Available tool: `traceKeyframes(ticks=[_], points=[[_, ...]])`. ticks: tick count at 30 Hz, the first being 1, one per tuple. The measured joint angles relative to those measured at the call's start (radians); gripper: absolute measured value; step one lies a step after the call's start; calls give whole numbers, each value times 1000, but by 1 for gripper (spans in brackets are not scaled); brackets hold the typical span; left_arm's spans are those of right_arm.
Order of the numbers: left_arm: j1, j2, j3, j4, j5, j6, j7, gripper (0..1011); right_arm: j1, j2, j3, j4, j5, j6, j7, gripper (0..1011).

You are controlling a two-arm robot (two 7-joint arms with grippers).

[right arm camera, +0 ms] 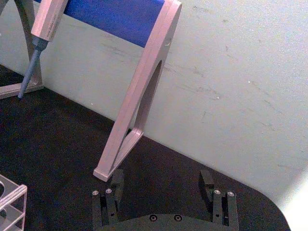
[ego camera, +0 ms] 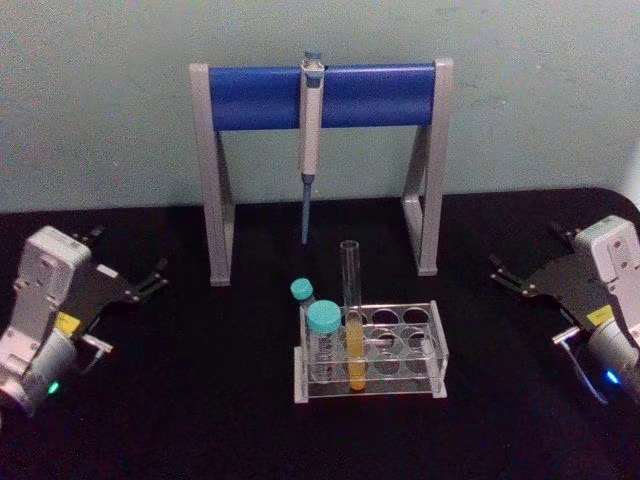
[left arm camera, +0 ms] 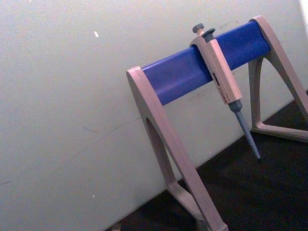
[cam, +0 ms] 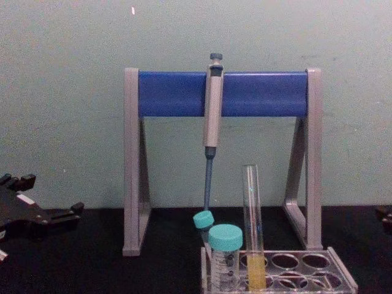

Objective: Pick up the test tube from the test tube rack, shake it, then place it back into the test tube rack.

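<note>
Black surface (ego camera: pixel 200 400): spread under everything, up to the pale wall at 12 o'clock.
Grey-legged stand with blue crossbar (ego camera: pixel 260 97): upright at 12 o'clock of the rack, close to the wall.
Left gripper (ego camera: pixel 129 254): low over the surface at 9 o'clock of the rack, well apart from it; jaws spread, nothing between them.
Right gripper (right arm camera: pixel 161 177): at 3 o'clock of the rack, well apart; jaws wide apart, holding nothing.
Low clear plastic test tube rack (ego camera: pixel 437 350): at centre, round holes in its top plate, most unfilled.
Grey pipette with blue tip (ego camera: pixel 311 120): hung from the crossbar, tip pointing down.
Tall slim clear glass test tube (ego camera: pixel 351 300): upright in the rack, yellow-orange liquid in its lower part, no cap.
Two short teal-capped tubes (ego camera: pixel 324 318): in the rack just at 9 o'clock of the test tube, one behind the other.
</note>
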Motion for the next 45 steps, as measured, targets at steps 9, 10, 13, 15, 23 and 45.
traceKeyframes(ticks=[9, 10, 13, 15, 23, 45], points=[[0, 0, 0, 0, 0, 0, 0, 1001, 1, 1, 0, 0, 0, 0, 0, 1000], [0, 0, 0, 0, 0, 0, 0, 1001, 1, 1, 0, 0, 0, 0, 0, 1000], [0, 0, 0, 0, 0, 0, 0, 1001, 1, 1, 0, 0, 0, 0, 0, 1000], [0, 0, 0, 0, 0, 0, 0, 1001, 1, 1, 0, 0, 0, 0, 0, 1000], [0, 0, 0, 0, 0, 0, 0, 1001, 1, 1, 0, 0, 0, 0, 0, 1000], [0, 0, 0, 0, 0, 0, 0, 1001, 1, 1, 0, 0, 0, 0, 0, 1000]])
